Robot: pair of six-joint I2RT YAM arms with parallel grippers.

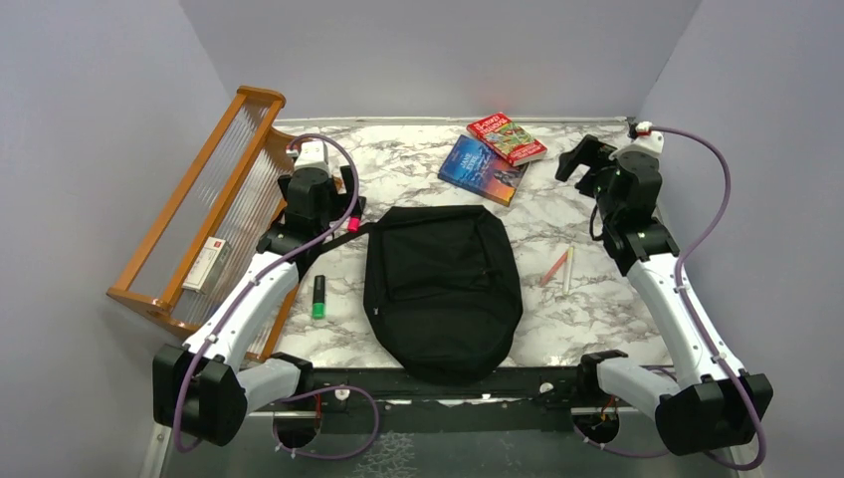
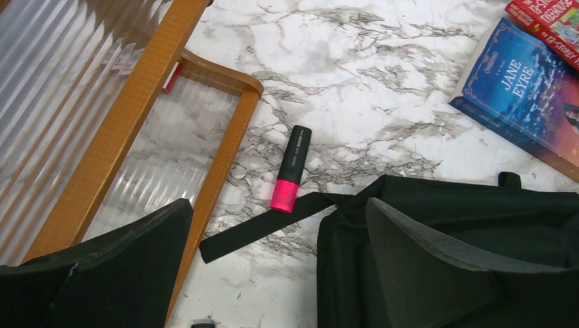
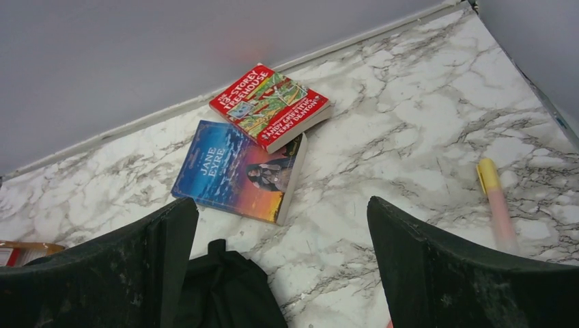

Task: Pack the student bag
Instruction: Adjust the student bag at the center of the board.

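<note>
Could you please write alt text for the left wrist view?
A pink-capped black highlighter lies on the marble table by a strap of the student bag. Wooden rack left, Jane Eyre book upper right; the open left tool frames the bottom.

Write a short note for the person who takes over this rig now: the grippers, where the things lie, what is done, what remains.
Left gripper: open, empty, above the pink highlighter beside the bag's strap.
Right gripper: open, empty, right of the red book.
Student bag: lies flat in the middle; whether it is unzipped cannot be told.
Loose: the red book lies partly on the blue Jane Eyre at the far edge; green highlighter left of the bag; pink pen and pale pen right of it.
Done: nothing visibly packed.
Left: open the bag, put the loose items in.
</note>
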